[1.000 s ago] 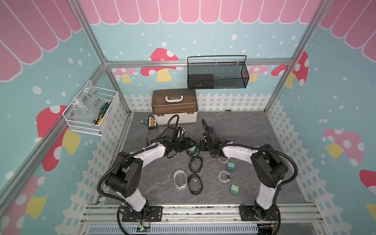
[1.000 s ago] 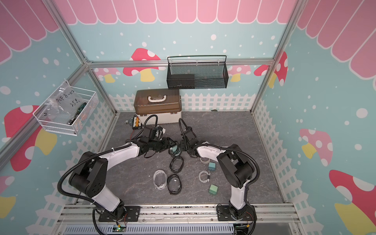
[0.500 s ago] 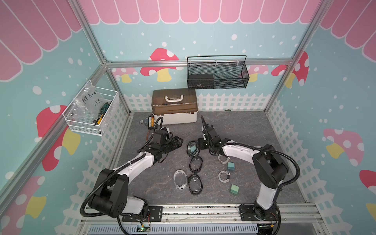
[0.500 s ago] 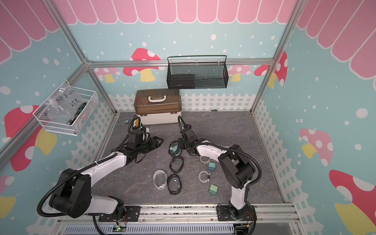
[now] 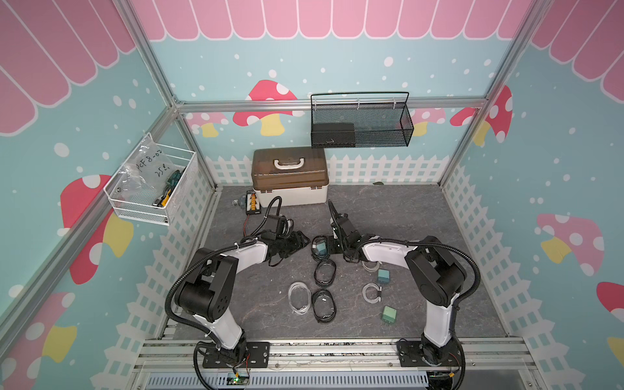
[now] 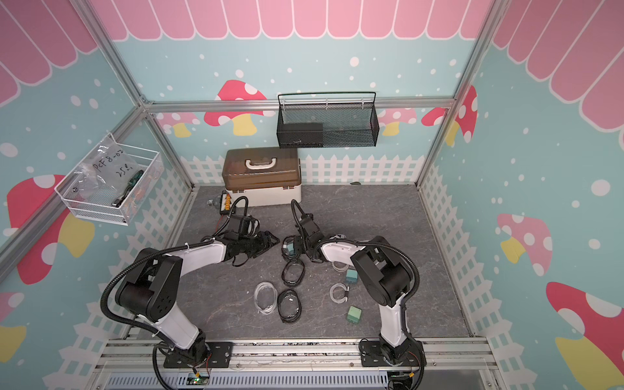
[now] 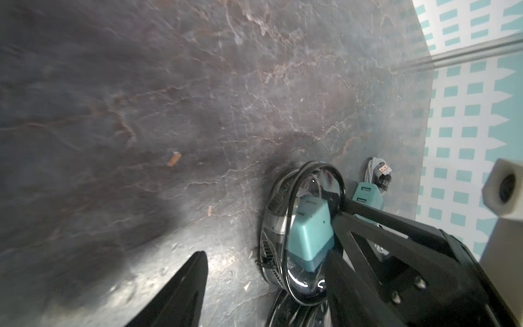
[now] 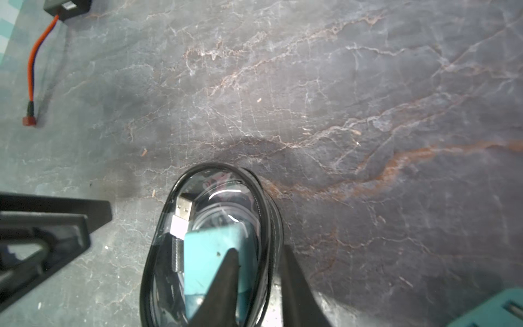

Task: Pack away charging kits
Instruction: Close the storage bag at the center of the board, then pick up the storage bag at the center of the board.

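A black-rimmed clear pouch [image 5: 320, 248] [image 8: 215, 198] lies mid-table with a teal adapter [image 8: 209, 249] and a white cable's plug [image 8: 185, 208] inside. My right gripper [image 5: 332, 248] [image 8: 259, 249] is shut on its rim, one finger over the adapter and one outside. From the left, my left gripper [image 5: 304, 240] [image 7: 264, 254] stands open and empty, its fingertips at the pouch's end. Nearer the front lie two more black-rimmed pouches [image 5: 325, 273] [image 5: 323, 305], loose white cables [image 5: 299, 297] [image 5: 371, 292] and two teal adapters [image 5: 384, 276] [image 5: 389, 314].
A brown-lidded white box [image 5: 290, 179] stands at the back wall, with a black board [image 5: 252, 202] and its red wire [image 8: 42, 56] beside it. A black mesh basket [image 5: 361, 125] hangs on the back wall, a white wire basket [image 5: 152, 189] on the left wall.
My right gripper has closed on the pouch's rim. The left gripper drew back to the left half a second ago and has come back up to the pouch.
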Motion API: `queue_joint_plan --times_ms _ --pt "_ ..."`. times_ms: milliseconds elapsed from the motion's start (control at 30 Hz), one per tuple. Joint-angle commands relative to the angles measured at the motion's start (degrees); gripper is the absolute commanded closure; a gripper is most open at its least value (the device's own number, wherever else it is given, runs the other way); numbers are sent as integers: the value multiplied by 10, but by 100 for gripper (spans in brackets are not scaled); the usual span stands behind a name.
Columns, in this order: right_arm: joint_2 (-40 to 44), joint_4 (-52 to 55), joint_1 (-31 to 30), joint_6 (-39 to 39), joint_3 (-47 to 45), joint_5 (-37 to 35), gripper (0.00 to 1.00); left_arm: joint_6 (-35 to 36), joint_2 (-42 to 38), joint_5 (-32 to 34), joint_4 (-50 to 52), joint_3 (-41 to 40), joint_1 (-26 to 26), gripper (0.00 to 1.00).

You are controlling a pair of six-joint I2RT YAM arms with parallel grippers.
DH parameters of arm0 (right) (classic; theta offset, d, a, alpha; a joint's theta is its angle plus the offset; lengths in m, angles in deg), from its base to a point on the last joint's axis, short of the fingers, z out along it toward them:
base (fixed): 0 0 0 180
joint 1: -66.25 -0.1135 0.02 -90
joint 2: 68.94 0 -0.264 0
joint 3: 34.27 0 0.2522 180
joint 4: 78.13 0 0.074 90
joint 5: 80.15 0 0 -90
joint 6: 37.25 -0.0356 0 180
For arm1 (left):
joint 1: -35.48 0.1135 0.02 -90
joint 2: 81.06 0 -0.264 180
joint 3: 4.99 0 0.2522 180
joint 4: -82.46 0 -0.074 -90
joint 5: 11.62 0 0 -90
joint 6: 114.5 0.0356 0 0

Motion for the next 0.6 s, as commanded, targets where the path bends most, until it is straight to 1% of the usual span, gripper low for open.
queue_joint_plan --times_ms 0,100,167,567 --pt "-16 15 0 -11 -18 -8 84 -2 23 -38 -1 26 -13 31" --pt "-20 11 0 -15 -23 -10 89 -5 43 -62 -12 33 -15 30" --pt "-20 9 0 -16 -27 -16 91 -5 54 -69 -12 40 -15 30" --pt "-34 -14 1 -19 -32 5 92 -1 114 -113 -9 76 -15 30"
